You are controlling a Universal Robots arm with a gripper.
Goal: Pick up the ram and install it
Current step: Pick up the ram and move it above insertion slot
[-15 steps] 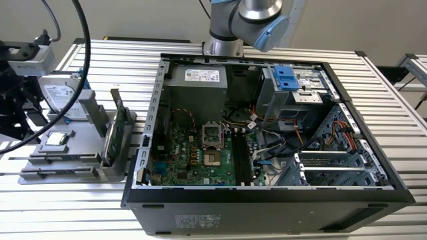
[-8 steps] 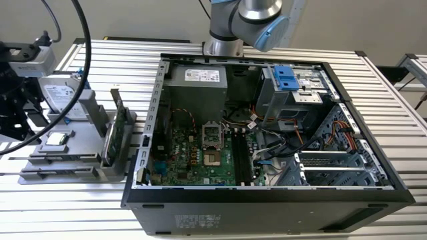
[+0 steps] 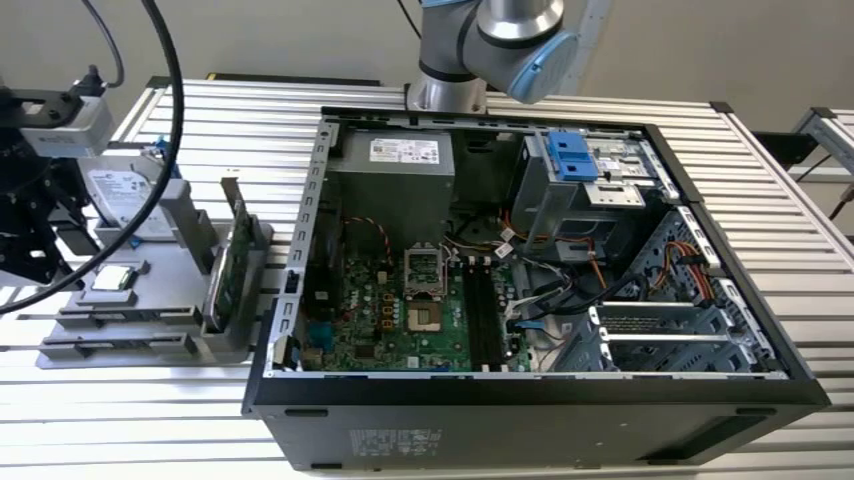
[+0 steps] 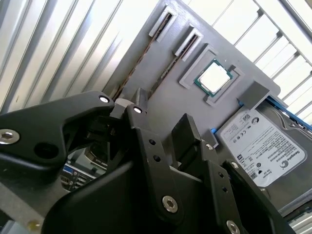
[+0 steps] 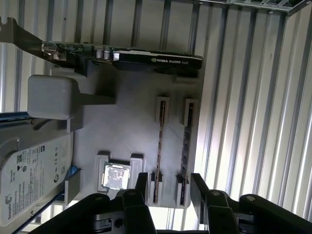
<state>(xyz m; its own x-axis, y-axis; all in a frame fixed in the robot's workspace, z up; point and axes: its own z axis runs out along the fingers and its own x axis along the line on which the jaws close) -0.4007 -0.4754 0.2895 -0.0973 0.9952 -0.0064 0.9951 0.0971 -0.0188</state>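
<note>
Gripper (image 5: 169, 177) released, jaws spread above two edge-on sticks slotted in grey holder (image 5: 126, 122); ram (image 5: 159, 146) probably one. Exterior view adds open computer case (image 3: 534, 420), exterior view's right.

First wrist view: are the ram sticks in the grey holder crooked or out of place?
Nothing stands out: both thin ram sticks sit straight and parallel in the grey plastic holder, below the open black gripper.

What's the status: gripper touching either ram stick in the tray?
Apart. In the first wrist view the open gripper straddles both ram sticks, with grey tray showing between its fingers and each stick.
</note>
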